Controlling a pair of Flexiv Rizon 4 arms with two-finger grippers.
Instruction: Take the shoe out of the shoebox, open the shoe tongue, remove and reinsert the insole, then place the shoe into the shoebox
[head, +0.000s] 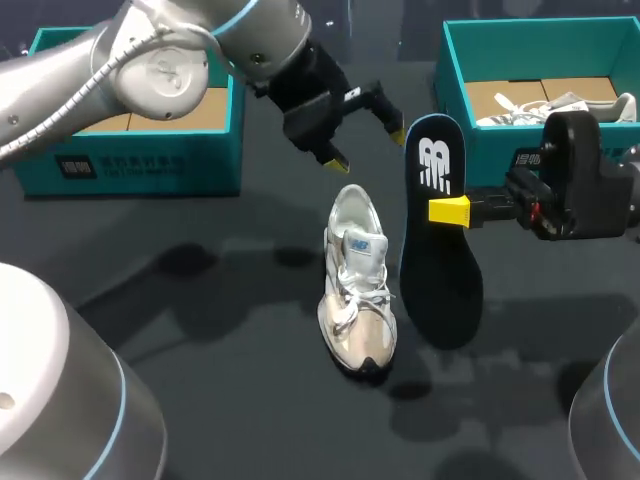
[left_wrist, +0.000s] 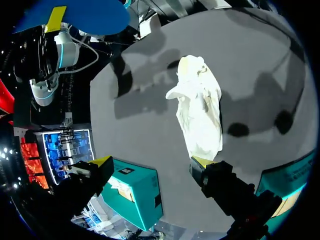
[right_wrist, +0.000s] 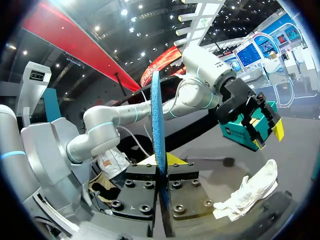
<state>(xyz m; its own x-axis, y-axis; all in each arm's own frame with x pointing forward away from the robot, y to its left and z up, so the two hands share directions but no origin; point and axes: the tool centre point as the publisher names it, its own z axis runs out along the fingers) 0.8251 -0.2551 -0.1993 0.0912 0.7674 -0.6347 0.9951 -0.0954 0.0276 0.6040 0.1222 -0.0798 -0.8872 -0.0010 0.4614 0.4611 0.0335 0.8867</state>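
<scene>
The white shoe (head: 358, 290) is nearest on the dark table (head: 200, 330), out of the box, standing on its sole with the toe to the near side and the heel to the far side. Just beside it on the right, the right gripper (head: 450, 210) has its two fingers closed on the dark insole (head: 440, 250) near its heel end. A little farther, the left gripper (head: 365, 145) hangs over the shoe's heel with its fingers wide apart and nothing between them. At the far side stand two teal shoeboxes, the left shoebox (head: 130, 170) and the right shoebox (head: 470, 140), well apart, and the right one has a second shoe (head: 560, 105) inside.
</scene>
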